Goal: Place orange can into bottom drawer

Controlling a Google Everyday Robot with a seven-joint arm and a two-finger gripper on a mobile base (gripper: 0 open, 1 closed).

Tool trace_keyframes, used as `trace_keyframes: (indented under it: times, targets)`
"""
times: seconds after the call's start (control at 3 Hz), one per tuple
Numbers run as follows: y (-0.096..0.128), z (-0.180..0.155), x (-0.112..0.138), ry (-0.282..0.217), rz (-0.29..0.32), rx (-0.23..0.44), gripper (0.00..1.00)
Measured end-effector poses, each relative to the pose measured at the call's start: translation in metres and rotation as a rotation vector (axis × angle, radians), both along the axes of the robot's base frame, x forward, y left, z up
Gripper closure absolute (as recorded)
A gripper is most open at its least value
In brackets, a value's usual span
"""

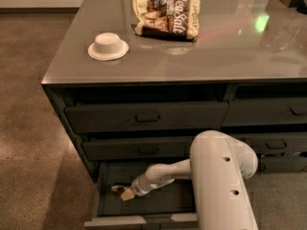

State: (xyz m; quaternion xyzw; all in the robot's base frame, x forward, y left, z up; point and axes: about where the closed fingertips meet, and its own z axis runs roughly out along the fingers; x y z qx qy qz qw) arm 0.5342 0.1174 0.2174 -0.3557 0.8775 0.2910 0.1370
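The bottom drawer [144,220] of the left stack is pulled out, and its dark floor shows. My gripper [121,191] reaches into it from the right, low over the left part of the floor. A small dark, silvery thing at its tip looks like the orange can [127,194]. It sits inside the drawer and is partly hidden by the gripper. My white arm [220,176] bends down in front of the cabinet and covers the drawer's right part.
The two left drawers above, one of them [146,116], are closed, and so are the right-stack drawers [268,111]. On the grey counter stand a white bowl [108,46] and a brown-and-cream snack bag [167,16]. Brown floor lies to the left.
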Motion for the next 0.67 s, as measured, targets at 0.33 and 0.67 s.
trace_keyframes:
  times: [0.33, 0.67]
  targets:
    - [0.0013, 0.0002, 0.0017, -0.005, -0.005, 0.006, 0.08]
    - [0.0026, 0.0007, 0.0034, -0.009, -0.010, 0.012, 0.00]
